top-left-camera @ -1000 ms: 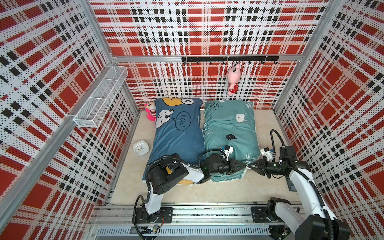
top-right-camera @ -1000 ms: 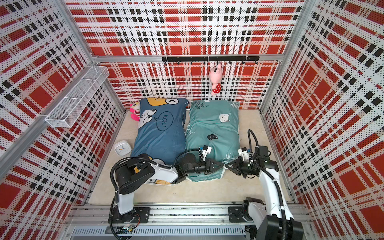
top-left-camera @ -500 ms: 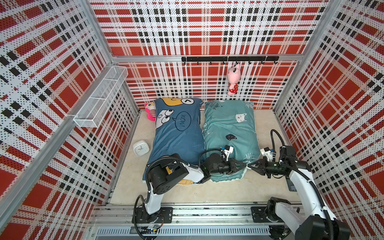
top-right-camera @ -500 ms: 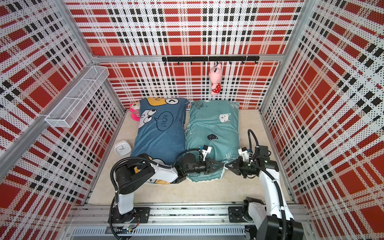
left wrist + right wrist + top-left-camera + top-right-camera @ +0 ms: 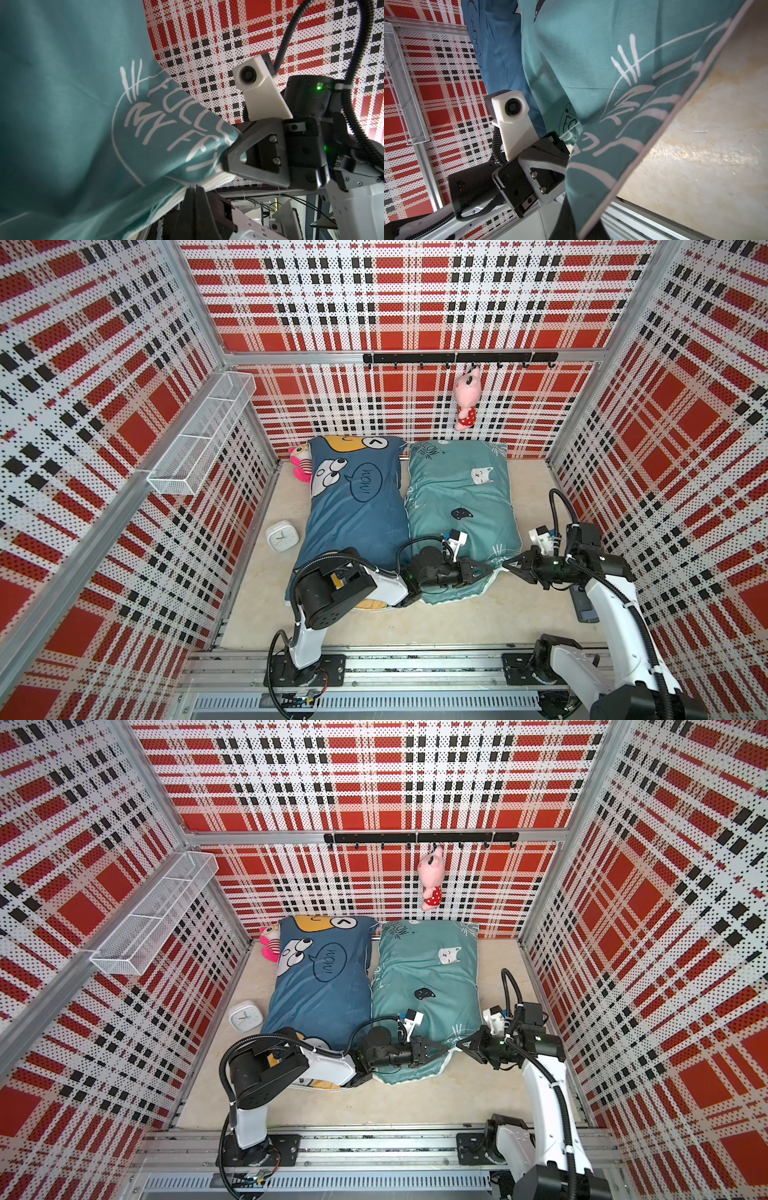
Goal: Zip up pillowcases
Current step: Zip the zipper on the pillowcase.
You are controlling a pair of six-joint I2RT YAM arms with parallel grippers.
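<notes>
On the pale, stone-patterned table point(image 5: 415, 622) two soft stuffed pillows lie side by side, long and rectangular. The teal pillowcase point(image 5: 461, 489) is of smooth woven cloth with small cat heads and thin white line drawings. At its 9 o'clock side, touching it, lies the blue pillowcase point(image 5: 357, 522) with big cartoon eyes and a speech bubble.

Both arms meet at the 6 o'clock end of the teal pillowcase. The left tool point(image 5: 488, 570) is clenched on its near edge, where a white corded seam runs; the left wrist view shows the dark pointed fingers pressed together on this seam. The right tool point(image 5: 509, 565), at 3 o'clock of the left one and very near it, is clenched on the corner, and the cloth is bunched and pulled into folds between its triangular fingers. Whether a zipper pull is caught, I cannot tell.

A small white square clock point(image 5: 282, 536) with rounded corners lies at 9 o'clock of the blue pillowcase. A pink plush toy point(image 5: 466, 400) hangs from a black hook rail point(image 5: 415, 358) at 12 o'clock.
</notes>
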